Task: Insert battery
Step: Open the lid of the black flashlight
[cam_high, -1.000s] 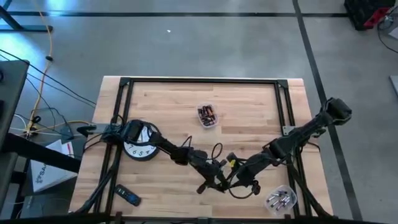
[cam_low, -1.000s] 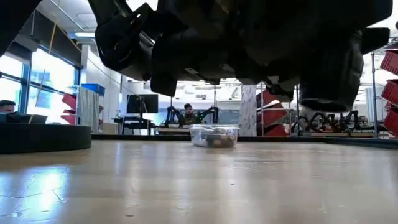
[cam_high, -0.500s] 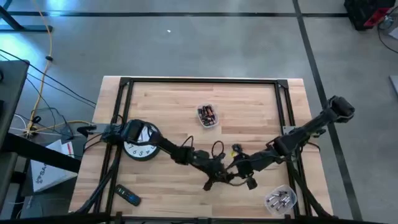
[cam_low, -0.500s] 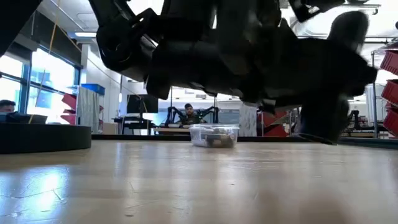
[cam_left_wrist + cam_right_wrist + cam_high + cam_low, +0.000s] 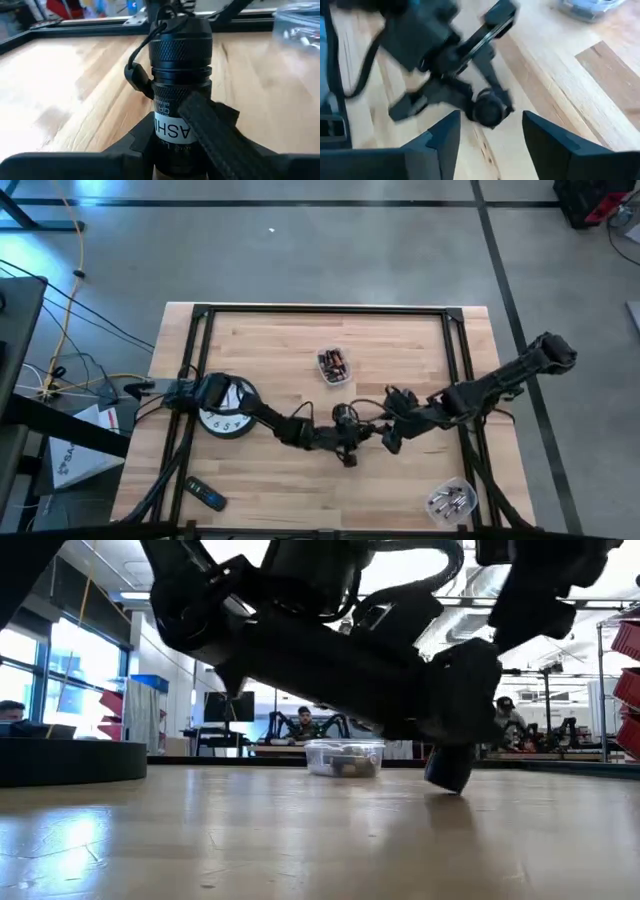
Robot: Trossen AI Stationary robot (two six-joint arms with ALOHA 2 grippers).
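My left gripper [image 5: 345, 448] is shut on a black flashlight [image 5: 180, 65] with a white label and a wrist cord, near the table's middle. In the low view the flashlight's free end [image 5: 448, 768] points down, close over the wood. My right gripper [image 5: 388, 436] stands open just to the right of it. In the right wrist view the round end of the flashlight [image 5: 489, 111] shows beyond the open fingers, and nothing lies between them. Batteries lie in a clear tub [image 5: 333, 366] toward the far edge. My left gripper pinches the flashlight's labelled barrel [image 5: 170, 131] between its two fingers, behind the knurled head. The flashlight stands across the fingers, its corded end up. It tilts with its free end down; I cannot tell whether that end touches the table.
A wall clock [image 5: 225, 405] lies at the table's left under the left arm. A small dark device [image 5: 205, 495] lies near the front left corner. A second clear tub [image 5: 450, 502] with metal parts stands at the front right. A black frame [image 5: 325, 310] rims the table.
Both grippers have gone from near the front edge toward the table's far edge. My left gripper has carried the flashlight along and turned, so its free end now points down. My right gripper has drawn off to the right of it.
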